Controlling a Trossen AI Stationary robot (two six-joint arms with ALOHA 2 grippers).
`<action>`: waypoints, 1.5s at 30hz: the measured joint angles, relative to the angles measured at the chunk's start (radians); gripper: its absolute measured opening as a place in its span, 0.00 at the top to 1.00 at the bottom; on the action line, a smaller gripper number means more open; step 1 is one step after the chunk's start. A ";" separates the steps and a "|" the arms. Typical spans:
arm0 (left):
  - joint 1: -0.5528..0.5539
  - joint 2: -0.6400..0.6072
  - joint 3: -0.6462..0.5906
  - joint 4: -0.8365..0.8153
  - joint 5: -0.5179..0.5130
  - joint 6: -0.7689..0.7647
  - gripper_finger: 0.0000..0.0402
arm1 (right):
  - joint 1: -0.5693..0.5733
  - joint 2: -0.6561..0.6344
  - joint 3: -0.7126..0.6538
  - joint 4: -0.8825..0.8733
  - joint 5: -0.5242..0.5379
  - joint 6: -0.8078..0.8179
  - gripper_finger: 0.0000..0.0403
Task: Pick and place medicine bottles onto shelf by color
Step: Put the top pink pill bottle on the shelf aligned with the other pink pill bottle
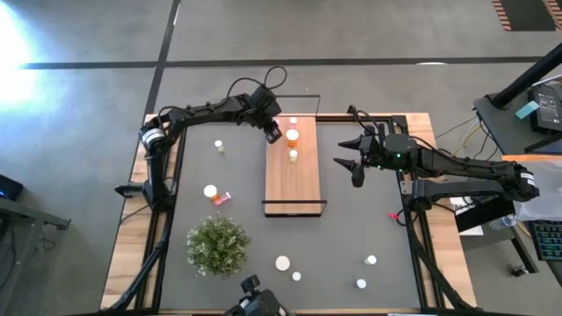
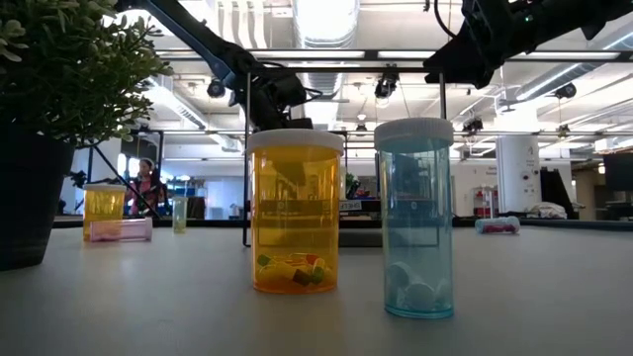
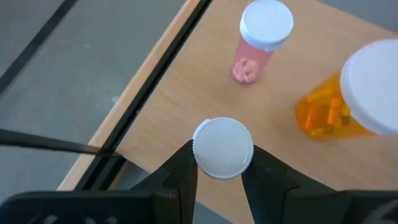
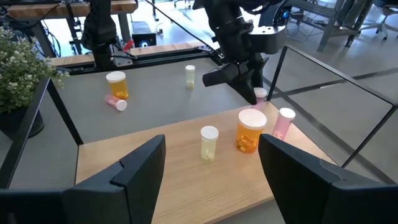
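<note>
The light-brown shelf (image 1: 295, 180) lies in the middle of the mat. On its far end stand a pink bottle (image 3: 256, 45), an orange bottle (image 3: 339, 102) and a small pale bottle (image 4: 208, 143). My left gripper (image 3: 222, 157) is over the shelf's far left corner, shut on a pink white-capped bottle (image 4: 260, 95). My right gripper (image 1: 353, 163) hovers open and empty just right of the shelf; its fingers stand wide apart in the right wrist view (image 4: 211, 168). My left gripper pinches the bottle at its white cap (image 3: 222, 148) between its two fingers, one on each side. The fingers come from above, pointing down. The bottle stands upright below them over the shelf's far left corner; whether its base touches the board is hidden.
Loose bottles stand on the mat: one at the far left (image 1: 219, 146), an orange one (image 1: 211, 191) beside a fallen pink one (image 1: 222, 199), and several near the front edge (image 1: 282, 262). A bushy plant (image 1: 217, 246) stands at the front left. Black wire frames (image 1: 294, 207) end the shelf.
</note>
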 joint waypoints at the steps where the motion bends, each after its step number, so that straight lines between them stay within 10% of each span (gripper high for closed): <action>1: 0.001 0.000 0.003 -0.005 0.000 0.000 0.77 | 0.000 0.000 0.000 0.000 0.000 0.000 0.38; 45: 0.001 0.002 -0.008 0.029 0.021 0.000 0.74 | 0.000 0.000 0.000 0.000 0.000 0.000 0.38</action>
